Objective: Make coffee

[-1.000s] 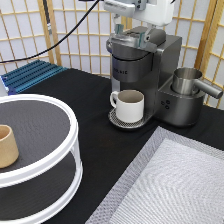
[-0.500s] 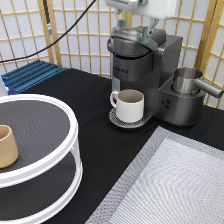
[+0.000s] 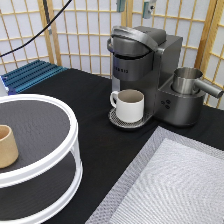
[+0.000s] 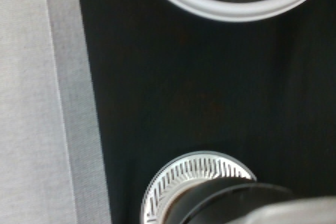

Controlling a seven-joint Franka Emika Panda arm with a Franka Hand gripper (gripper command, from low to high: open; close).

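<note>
Black table [image 3: 100,130]; spotted tan cup [image 3: 6,146] at 8 o'clock on white stand [image 3: 60,160], white mug [image 3: 130,105] centred under grey coffee machine [image 3: 150,55], lid [image 3: 132,40] shut. Saw no coffee pod anywhere. Found gripper [image 3: 134,6] at 12 o'clock above machine, spread wide, empty. Judged best kept clear of lid.

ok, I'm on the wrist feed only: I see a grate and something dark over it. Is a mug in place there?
Observer: Yes. A white mug stands on the drip tray under the coffee machine, with its handle toward the exterior view's left.
Operator: Lid up or down?
Observer: The lid is down. No pod shows anywhere.
Operator: And the gripper?
Observer: The gripper is only just in view at the exterior view's top edge, above the machine. The jaws stand apart with nothing between them.
</note>
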